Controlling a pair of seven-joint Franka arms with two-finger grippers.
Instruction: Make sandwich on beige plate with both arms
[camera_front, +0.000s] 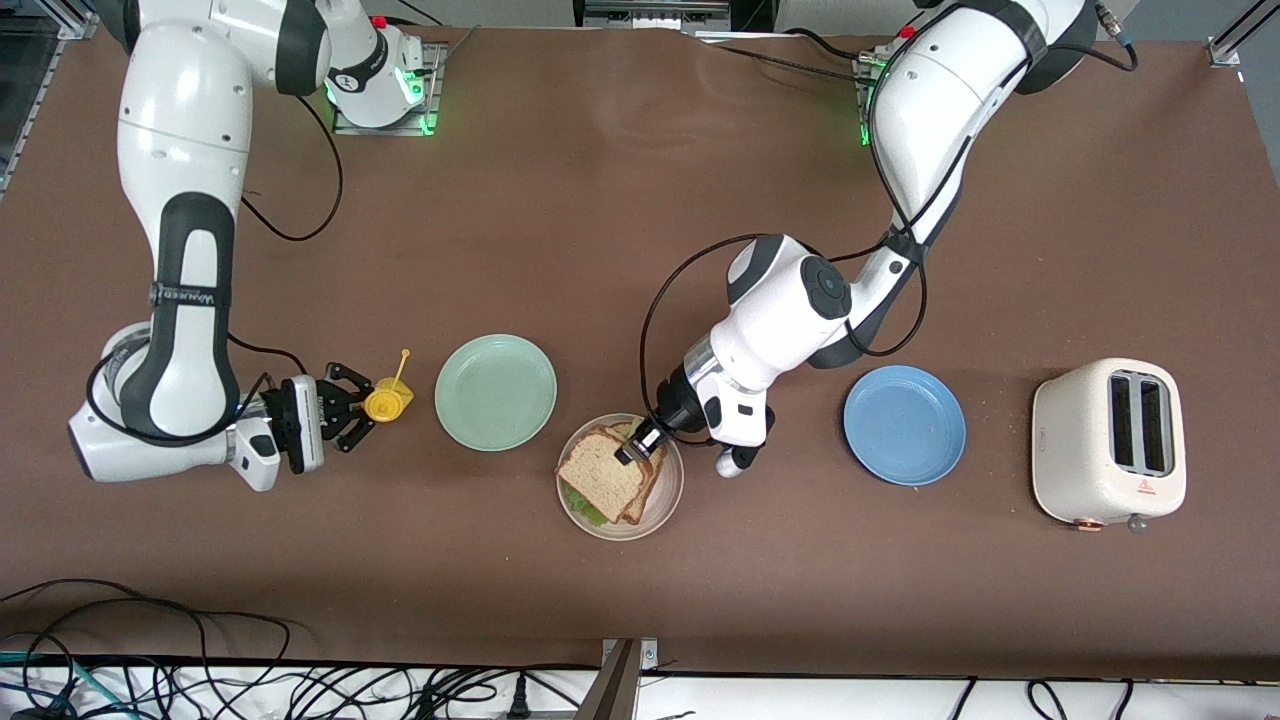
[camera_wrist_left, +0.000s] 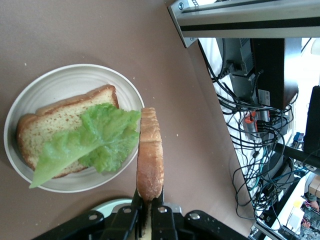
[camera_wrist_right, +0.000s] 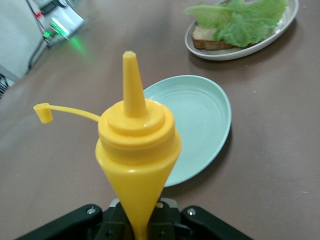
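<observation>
The left gripper (camera_front: 640, 440) is clamped on the top bread slice (camera_wrist_left: 149, 155), pinching it by one crust edge so that the slice stands on edge over the rim of the beige plate (camera_front: 668, 500), on the side toward the right arm's end of the counter (camera_front: 640, 200). On that plate lies the bottom bread slice (camera_wrist_left: 60, 122) with the lettuce leaf (camera_wrist_left: 95, 142) spread across it, one tip of the leaf drooping over the rim. The sandwich is therefore two layers done and waits only for its lid.

To finish well, the held slice probably needs tipping flat and carrying inward until its crusts line up with those of the slice underneath, then lowering until it rests on the lettuce before the gripper lets go. Dropping it from height or at a slant could drag the leaf off or leave the slice propped on the rim.

The right gripper (camera_front: 345, 408) is moving, closed around a yellow squeeze bottle (camera_front: 385, 402) whose cap dangles open on its strap, beside the mint green plate (camera_front: 496, 392), which sits next to the beige plate toward the right arm's end. A blue plate (camera_front: 904, 424) and a cream toaster (camera_front: 1108, 442) lie toward the left arm's end from the beige plate.
</observation>
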